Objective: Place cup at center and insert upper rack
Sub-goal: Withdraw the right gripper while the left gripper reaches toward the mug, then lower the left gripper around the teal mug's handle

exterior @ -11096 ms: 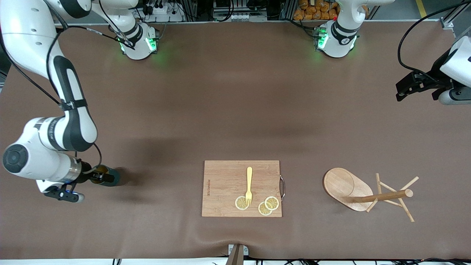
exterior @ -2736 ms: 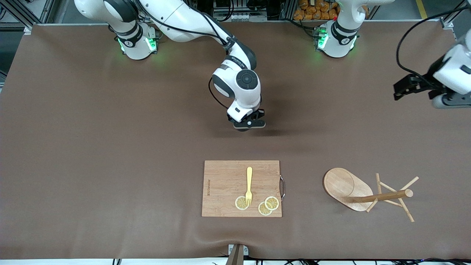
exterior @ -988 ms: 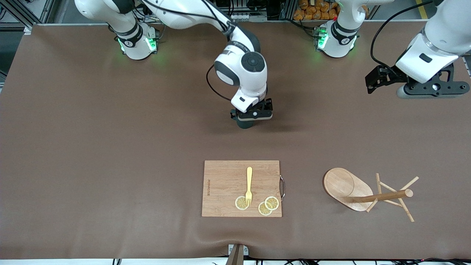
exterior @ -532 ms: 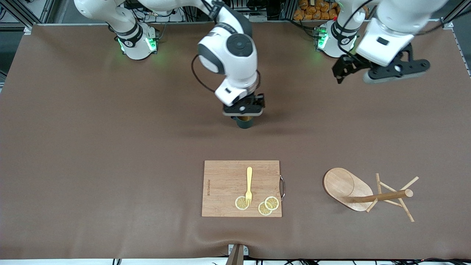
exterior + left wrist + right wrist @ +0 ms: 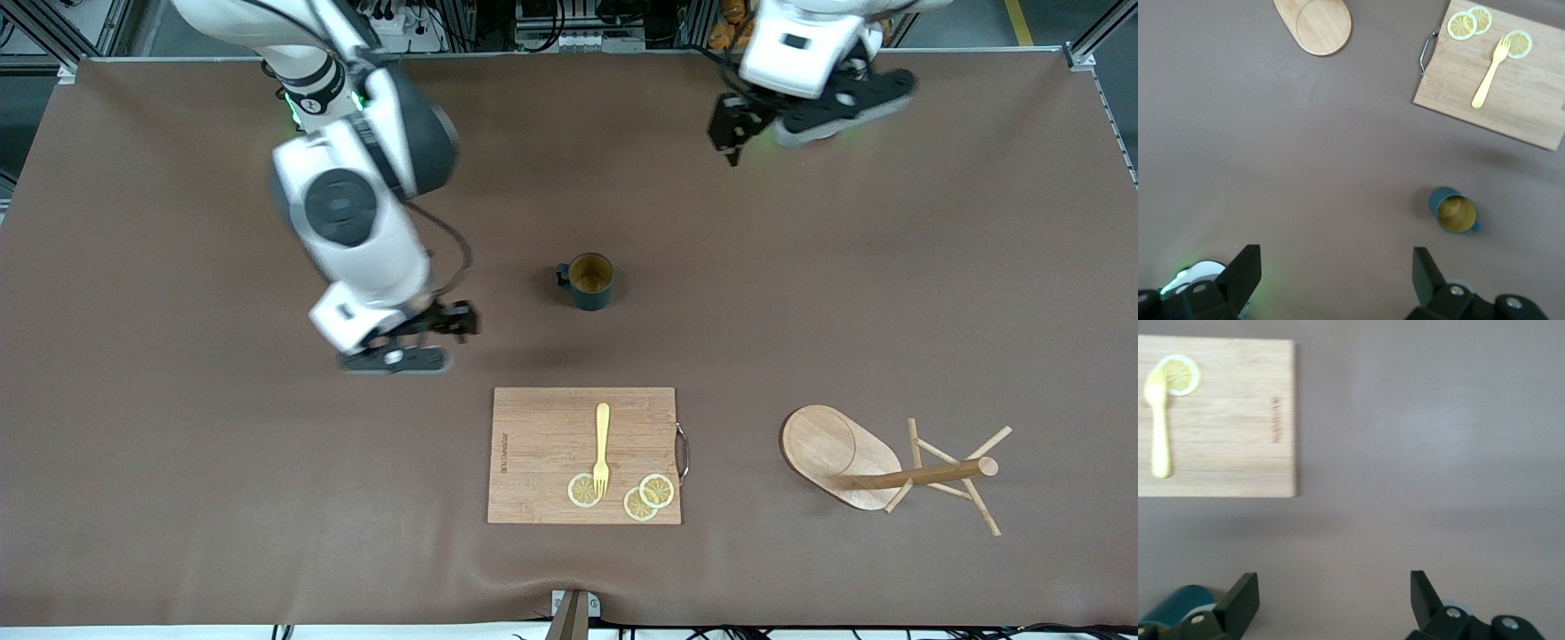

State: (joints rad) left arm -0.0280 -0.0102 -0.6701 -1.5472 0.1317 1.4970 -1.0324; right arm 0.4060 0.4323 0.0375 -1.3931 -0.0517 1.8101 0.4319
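With its fingers spread and empty, the right gripper (image 5: 404, 342) hangs over bare table beside the cup (image 5: 588, 282), which stands upright and alone near the table's middle, so that part looks done. The left gripper (image 5: 756, 124), also spread and empty, hangs high over the table near its base, well apart from the rack (image 5: 880, 467) standing upright beside the cutting board (image 5: 542, 444). Of the wrist views, only the left one shows the rack's oval base (image 5: 1315, 23) from above.

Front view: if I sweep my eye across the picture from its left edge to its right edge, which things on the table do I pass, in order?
Right gripper → cup → left gripper → upper rack, standing upright. The cutting board and its fork overlap the cup's span, so they are left out.
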